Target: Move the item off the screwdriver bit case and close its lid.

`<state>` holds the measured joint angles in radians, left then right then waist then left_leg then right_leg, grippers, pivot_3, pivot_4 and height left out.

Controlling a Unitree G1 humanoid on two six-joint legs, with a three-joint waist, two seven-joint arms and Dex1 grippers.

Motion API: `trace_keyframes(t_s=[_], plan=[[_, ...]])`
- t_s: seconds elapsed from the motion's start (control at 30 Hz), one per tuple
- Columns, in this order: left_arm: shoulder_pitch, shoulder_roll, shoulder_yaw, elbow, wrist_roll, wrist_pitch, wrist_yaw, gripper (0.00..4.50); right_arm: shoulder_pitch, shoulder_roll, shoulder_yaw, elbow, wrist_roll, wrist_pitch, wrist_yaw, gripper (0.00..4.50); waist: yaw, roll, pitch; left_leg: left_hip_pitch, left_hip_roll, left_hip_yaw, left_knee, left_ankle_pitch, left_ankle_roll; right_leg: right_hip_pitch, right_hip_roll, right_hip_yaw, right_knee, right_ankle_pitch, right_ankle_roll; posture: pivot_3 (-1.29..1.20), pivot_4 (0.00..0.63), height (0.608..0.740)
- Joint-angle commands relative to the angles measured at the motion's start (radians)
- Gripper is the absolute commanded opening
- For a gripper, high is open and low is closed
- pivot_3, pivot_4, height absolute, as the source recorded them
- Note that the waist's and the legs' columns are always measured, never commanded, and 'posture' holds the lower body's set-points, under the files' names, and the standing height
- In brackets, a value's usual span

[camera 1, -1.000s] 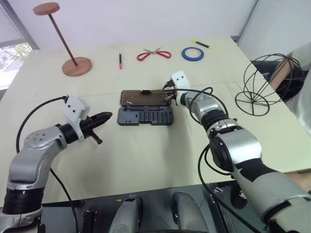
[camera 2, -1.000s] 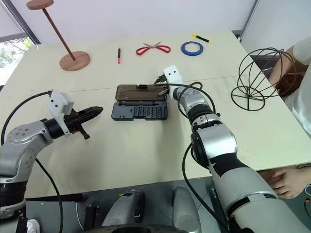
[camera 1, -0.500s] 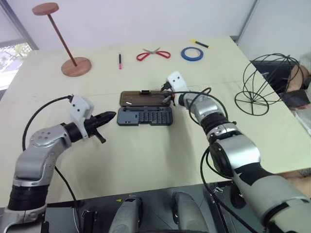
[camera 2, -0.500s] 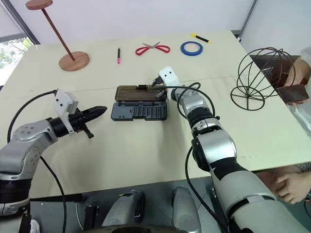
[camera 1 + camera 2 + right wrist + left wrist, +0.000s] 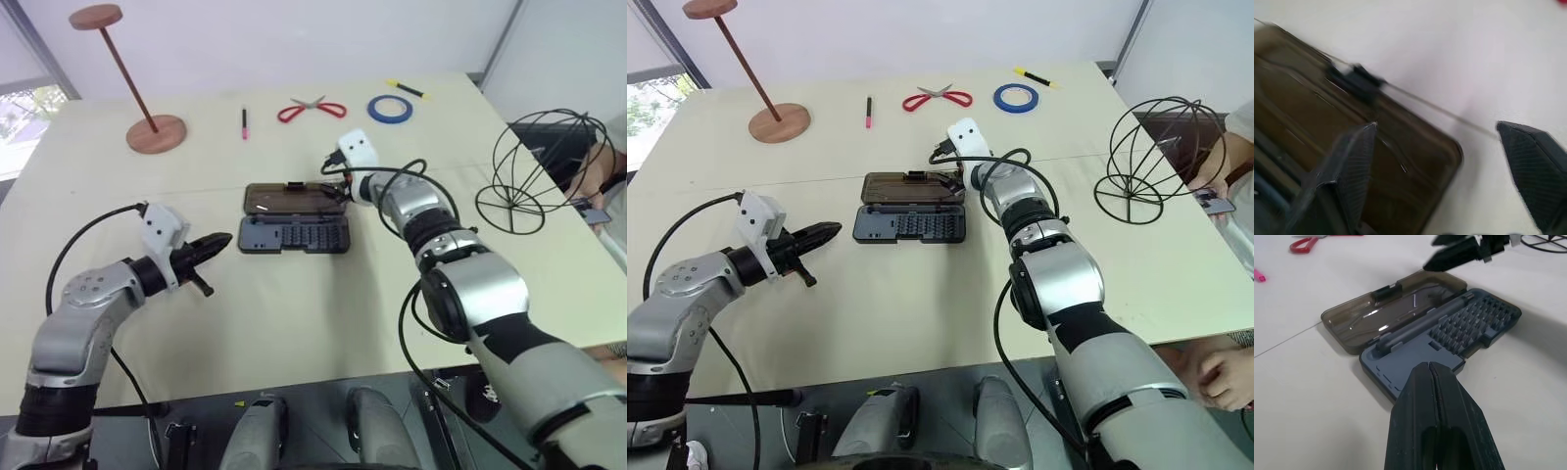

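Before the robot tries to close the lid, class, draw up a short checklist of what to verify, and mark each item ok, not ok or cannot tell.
1. Wire cage off the case: ok, it stands apart on the table.
2. Lid free of objects: ok, lying flat open.
3. Right gripper open beside the lid's corner: ok.
4. Lid gripped: not ok.
5. Left gripper shut, short of the case: ok.
6. Latch intact: cannot tell.

Left arm bent at lower left of the head view; left gripper [image 5: 217, 241] points right, fingers pressed together. Right arm reaches from lower right toward frame centre; right gripper [image 5: 1437, 132] tilted slightly down, its two fingers [image 5: 1354, 161] spread wide apart.
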<state>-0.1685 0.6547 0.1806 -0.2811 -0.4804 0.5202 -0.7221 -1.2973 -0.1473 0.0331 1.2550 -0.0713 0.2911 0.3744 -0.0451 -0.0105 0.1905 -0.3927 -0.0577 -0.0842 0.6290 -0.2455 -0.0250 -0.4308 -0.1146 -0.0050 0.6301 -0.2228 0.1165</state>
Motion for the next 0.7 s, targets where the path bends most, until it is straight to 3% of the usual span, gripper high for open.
trace_keyframes(t_s=[0.03,0.37,0.6,0.7], plan=[[-0.002,0.003,0.025,-0.038,-0.007,-0.011,0.009,0.00,0.003,0.024,0.000,-0.018,-0.011,0.025,-0.069,3.92,-0.002,0.000,0.000,0.000,0.000,0.000,0.000,0.000,0.000,0.000,0.000,0.000,0.000,0.000,0.000,0.00,0.150,0.740],[-0.020,0.003,0.008,-0.026,-0.002,-0.013,0.007,0.00,0.010,0.067,-0.116,-0.053,0.088,0.226,-0.231,3.92,-0.001,0.000,0.000,0.000,0.000,0.000,0.000,0.000,0.000,0.000,0.000,0.000,0.000,0.000,0.000,0.00,0.150,0.740],[-0.031,0.002,-0.002,-0.017,0.003,-0.015,0.004,0.00,0.027,0.089,-0.121,-0.134,0.104,0.306,-0.255,3.92,-0.001,0.000,0.000,0.000,0.000,0.000,0.000,0.000,0.000,0.000,0.000,0.000,0.000,0.000,0.000,0.00,0.150,0.740],[-0.035,0.001,-0.006,-0.015,0.006,-0.017,0.004,0.00,0.042,0.097,-0.114,-0.158,0.101,0.319,-0.256,2.63,-0.001,0.000,0.000,0.000,0.000,0.000,0.000,0.000,0.000,0.000,0.000,0.000,0.000,0.000,0.000,0.00,0.150,0.740]])
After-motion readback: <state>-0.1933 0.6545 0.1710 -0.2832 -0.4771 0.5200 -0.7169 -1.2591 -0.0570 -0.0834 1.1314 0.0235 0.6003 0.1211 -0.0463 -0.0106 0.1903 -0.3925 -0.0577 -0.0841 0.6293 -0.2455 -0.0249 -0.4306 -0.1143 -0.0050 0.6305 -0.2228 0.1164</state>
